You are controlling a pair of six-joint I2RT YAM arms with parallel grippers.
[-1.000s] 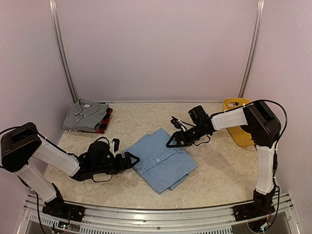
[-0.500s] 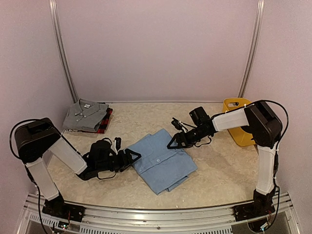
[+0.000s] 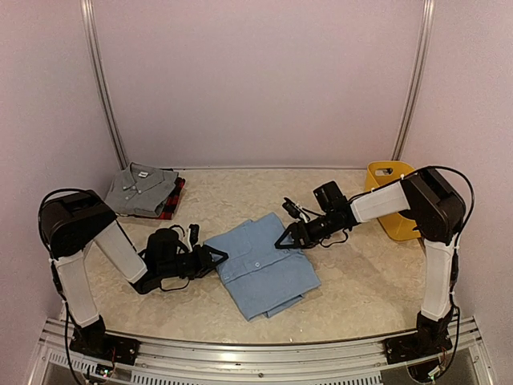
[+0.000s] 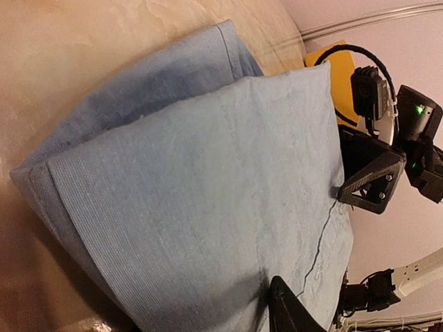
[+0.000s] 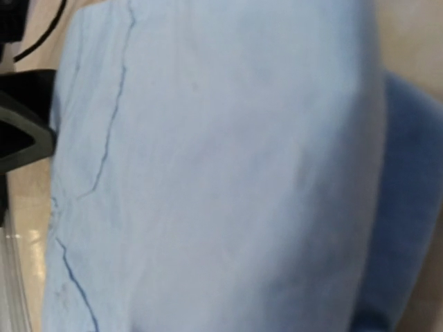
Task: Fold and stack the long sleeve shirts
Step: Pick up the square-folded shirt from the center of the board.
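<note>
At the middle of the desk (image 3: 365, 281) lies the light blue shirt (image 3: 264, 269), folded into a rough rectangle that sits at an angle, its button placket facing up. The left tool (image 3: 216, 258) is low at the shirt's left edge, and the right tool (image 3: 282, 239) is low at the opposite, far-right edge, so the folded cloth lies between the two. From the left wrist, the cloth fills most of the view and one dark finger (image 4: 291, 315) shows over its top layer; whether that tool is clamped on the fabric cannot be told. The right wrist view is blurred blue cloth with none of its own fingers showing, so how far that tool is open cannot be told either. In the far-left corner the grey shirt (image 3: 138, 190) rests folded, collar and white neck label up, on top of the red-and-black plaid shirt (image 3: 175, 200), well apart from the blue one. A yellow basket (image 3: 387, 210) stands at the desk's right side.
</note>
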